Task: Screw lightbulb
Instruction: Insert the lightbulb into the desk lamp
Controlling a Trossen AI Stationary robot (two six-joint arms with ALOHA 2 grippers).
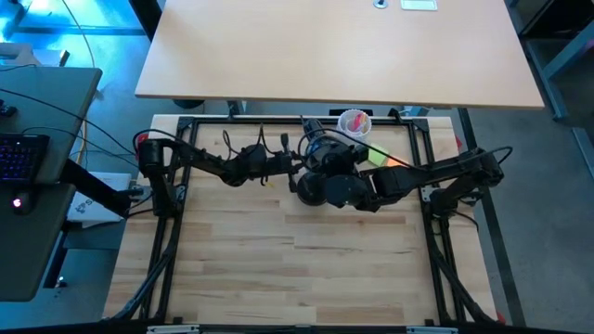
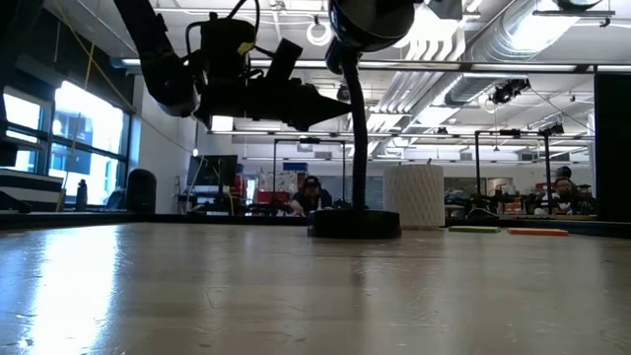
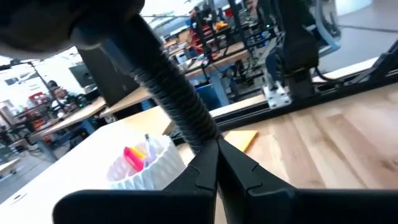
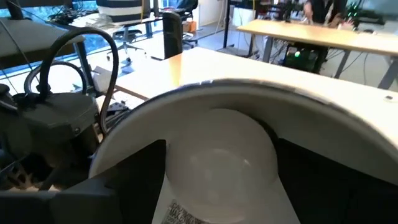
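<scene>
A pale, planked wooden table (image 1: 306, 269) is seen from above, framed by black rails. Toward twelve o'clock of its middle stands a black desk lamp (image 2: 355, 223): a flat round base, a ribbed flexible neck (image 3: 168, 93) and a glossy dome-shaped head (image 1: 327, 186) held high over the boards. Just behind the base, toward one o'clock, a white ribbed cup (image 2: 413, 196) with pink items inside is set, and flat green and orange pieces (image 2: 498, 231) lie near it on the boards.

The left gripper (image 3: 217, 163) is reached in from nine o'clock, and its two dark, angular fingers are pressed fully together, tip to tip, with nothing between them; they are pointed at the lamp's neck. Whether they touch it cannot be told.

The right gripper (image 1: 371, 190) is brought in from three o'clock, up against the lamp head. In the right wrist view the lightbulb (image 4: 221, 158), smooth, white and rounded, with small print on its lower part, is clasped between that gripper's widely spread dark fingers (image 4: 134, 180) and is seated inside the white-lined bowl of the lamp head.
</scene>
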